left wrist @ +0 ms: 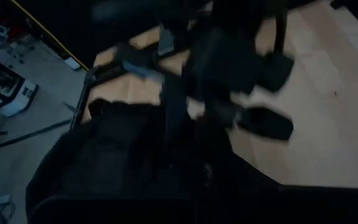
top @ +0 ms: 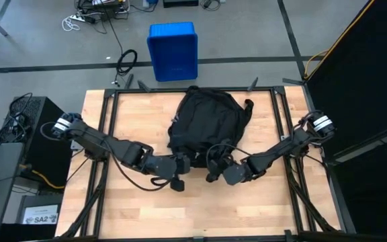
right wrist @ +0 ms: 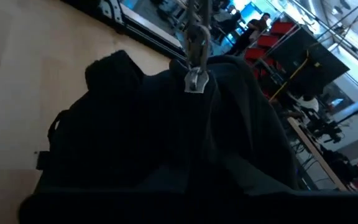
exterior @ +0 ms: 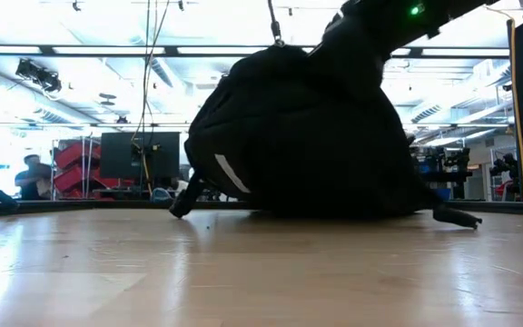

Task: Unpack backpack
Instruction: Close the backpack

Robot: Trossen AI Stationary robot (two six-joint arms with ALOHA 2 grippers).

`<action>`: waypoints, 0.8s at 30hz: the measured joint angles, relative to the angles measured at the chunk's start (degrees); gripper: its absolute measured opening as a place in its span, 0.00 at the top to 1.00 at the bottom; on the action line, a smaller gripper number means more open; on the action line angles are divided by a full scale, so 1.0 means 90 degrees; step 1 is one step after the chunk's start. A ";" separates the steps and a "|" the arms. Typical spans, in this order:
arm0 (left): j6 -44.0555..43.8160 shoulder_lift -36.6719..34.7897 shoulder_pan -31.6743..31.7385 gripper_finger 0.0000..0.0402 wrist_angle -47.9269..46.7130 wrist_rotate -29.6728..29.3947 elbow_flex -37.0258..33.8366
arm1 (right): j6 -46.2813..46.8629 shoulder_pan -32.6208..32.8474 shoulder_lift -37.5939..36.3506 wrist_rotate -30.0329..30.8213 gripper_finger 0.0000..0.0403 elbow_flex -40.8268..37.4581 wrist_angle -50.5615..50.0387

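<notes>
While both arms reach inward, the left claw (top: 178, 183) and right claw (top: 213, 174) sit closed at the backpack (top: 203, 121).

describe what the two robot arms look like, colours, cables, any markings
Both arms are dark, nearly black, jointed in boxy segments. The left arm and right arm each carry a white band near the shoulder. Thin black cables loop beside each wrist. A green light glows on one arm in the low view.
</notes>
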 joint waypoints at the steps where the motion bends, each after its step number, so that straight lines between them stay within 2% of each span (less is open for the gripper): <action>1: -0.0135 -0.0008 -0.0005 1.00 -0.0199 -0.0051 0.0004 | 0.0025 0.0092 -0.0052 0.0010 0.97 -0.0003 -0.0039; 5: -0.0745 -0.0016 -0.0021 1.00 -0.1127 -0.0459 -0.0097 | 0.0194 0.0655 -0.0302 0.0326 0.99 -0.0005 -0.0437; 9: -0.1450 -0.0168 -0.0017 1.00 -0.1489 -0.0725 -0.0714 | 0.1238 0.1284 -0.0659 0.0701 1.00 -0.0001 -0.1526; 15: -0.2117 -0.0997 -0.0020 1.00 -0.0535 -0.0674 -0.2154 | 0.3676 0.1954 -0.1034 0.0785 1.00 0.0017 -0.3465; 19: -0.2457 -0.1585 0.0063 1.00 -0.0408 -0.0755 -0.3071 | 0.4931 0.2308 -0.1159 0.0819 1.00 0.0014 -0.4417; 22: -0.2976 -0.1926 0.0448 1.00 -0.0253 -0.0893 -0.4003 | 0.5721 0.2500 -0.1215 0.0970 1.00 0.0017 -0.4991; 24: -0.3104 -0.2014 0.0860 1.00 0.0554 -0.0646 -0.4706 | 0.6064 0.2574 -0.1215 0.1087 1.00 0.0017 -0.5289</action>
